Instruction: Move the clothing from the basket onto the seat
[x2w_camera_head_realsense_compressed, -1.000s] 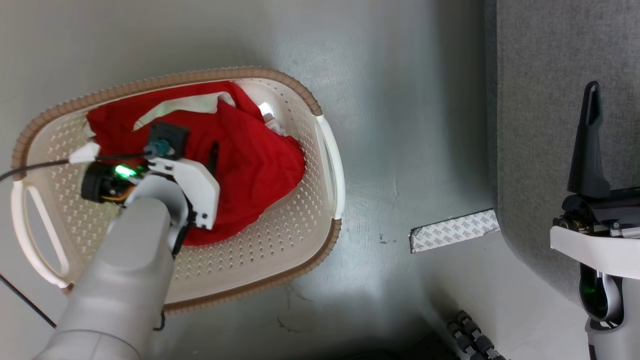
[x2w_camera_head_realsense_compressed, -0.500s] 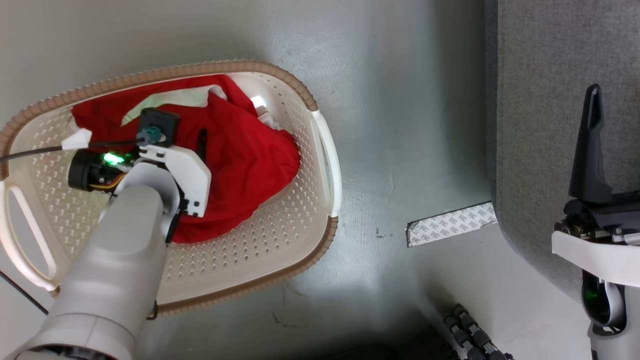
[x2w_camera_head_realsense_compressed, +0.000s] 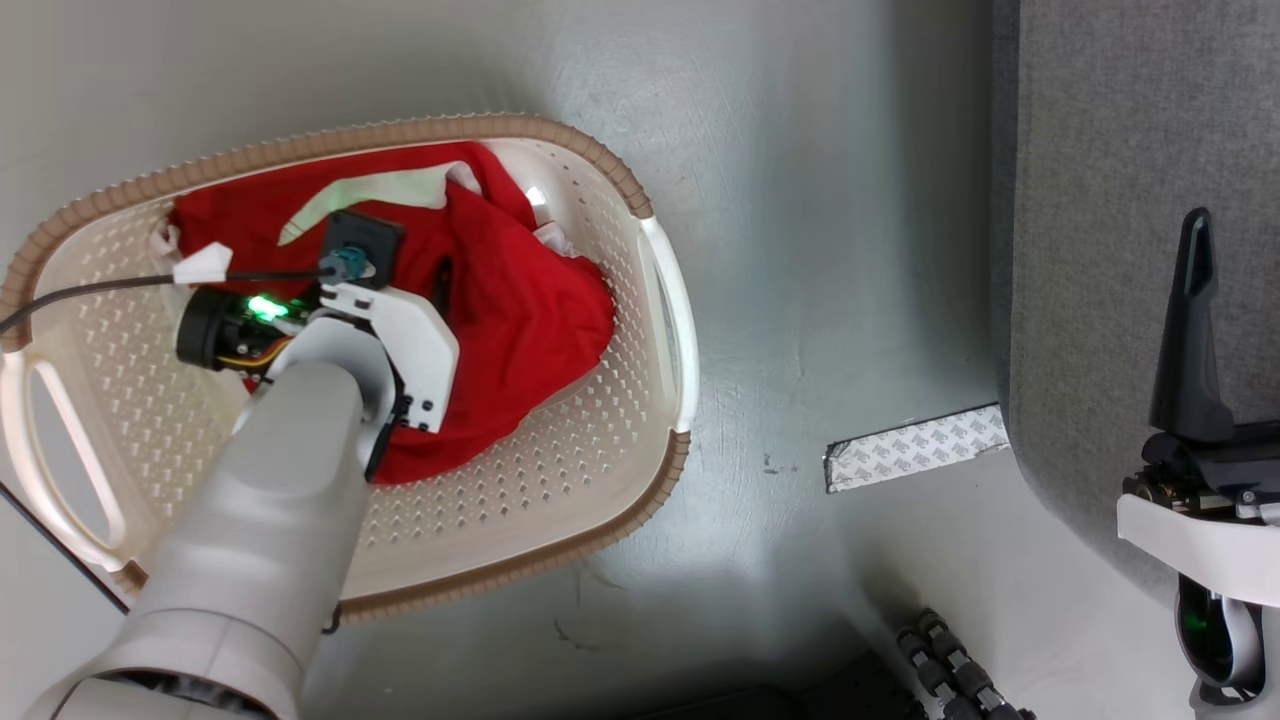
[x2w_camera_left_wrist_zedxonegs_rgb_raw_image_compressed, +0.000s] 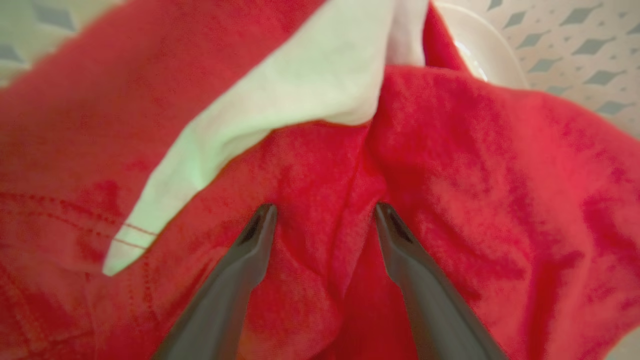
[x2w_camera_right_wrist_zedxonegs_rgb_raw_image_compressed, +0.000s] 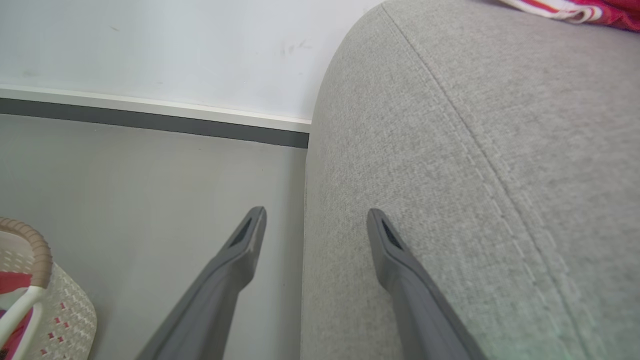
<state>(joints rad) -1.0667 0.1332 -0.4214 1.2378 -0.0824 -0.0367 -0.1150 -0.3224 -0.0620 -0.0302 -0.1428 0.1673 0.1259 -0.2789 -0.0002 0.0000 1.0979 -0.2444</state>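
Nearest to me, the left forearm reaches down into the basket. The left gripper is inside the basket with its two fingers spread apart. Both tips press into the clothing, and a raised red fold stands between them, not pinched. I note a white panel just beyond the fingertips. The clothing lies heaped in the half of the basket farther from me, with bare perforated wall showing around it. A black cable crosses the basket's left rim.

To the right of the basket is open grey floor. A patterned tape strip lies on it between the basket and the seat, one end at the seat's base.

The right gripper is well apart from the basket, at the seat's rounded edge. Its fingers are spread and hold nothing; I cannot tell whether they touch the fabric.

Farthest from the basket, a striped garment, red and white, lies on the seat.
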